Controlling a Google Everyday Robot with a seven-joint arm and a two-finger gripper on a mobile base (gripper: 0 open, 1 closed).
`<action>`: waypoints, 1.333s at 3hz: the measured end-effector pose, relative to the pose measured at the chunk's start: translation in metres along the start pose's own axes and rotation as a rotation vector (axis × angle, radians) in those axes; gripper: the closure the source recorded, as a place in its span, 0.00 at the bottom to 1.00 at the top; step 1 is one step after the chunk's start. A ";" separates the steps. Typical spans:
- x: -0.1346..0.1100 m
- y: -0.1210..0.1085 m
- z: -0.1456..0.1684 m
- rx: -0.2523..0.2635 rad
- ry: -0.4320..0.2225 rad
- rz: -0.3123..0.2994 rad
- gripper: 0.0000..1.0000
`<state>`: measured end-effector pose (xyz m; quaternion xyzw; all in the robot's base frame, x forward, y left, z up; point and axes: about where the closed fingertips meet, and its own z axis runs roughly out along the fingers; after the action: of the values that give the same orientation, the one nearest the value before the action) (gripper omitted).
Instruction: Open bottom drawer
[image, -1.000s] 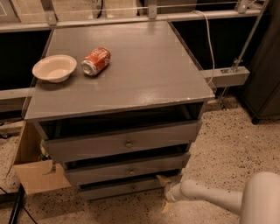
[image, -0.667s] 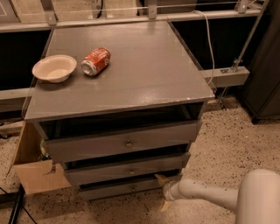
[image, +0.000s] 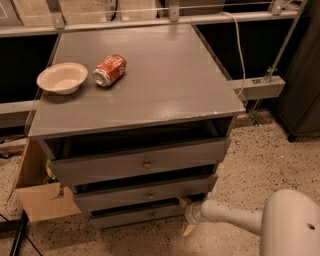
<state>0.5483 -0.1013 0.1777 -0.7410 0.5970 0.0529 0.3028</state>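
Observation:
The grey cabinet (image: 150, 90) has three drawers. The bottom drawer (image: 135, 216) is the lowest, with a shallow grey front and a small round knob (image: 152, 215). It stands a little out from the cabinet, like the two drawers above it. My white arm (image: 230, 215) reaches in from the lower right. My gripper (image: 186, 214) is at the right end of the bottom drawer's front, low near the floor. Its tips are visible at the cabinet's corner.
A cream bowl (image: 62, 77) and a red soda can (image: 110, 70) lying on its side rest on the cabinet top. An open cardboard box (image: 37, 192) stands on the floor at the cabinet's left. A shelf rail (image: 150, 20) and white cable (image: 240, 45) run behind.
My arm has moved slightly left, bringing the gripper closer against the right end of the bottom drawer. The drawers have not visibly moved.

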 end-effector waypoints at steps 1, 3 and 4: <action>0.010 -0.003 0.005 -0.003 0.015 0.016 0.00; 0.031 -0.005 0.014 -0.026 0.058 0.056 0.00; 0.038 -0.005 0.018 -0.076 0.082 0.102 0.00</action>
<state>0.5686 -0.1240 0.1480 -0.7220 0.6436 0.0603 0.2467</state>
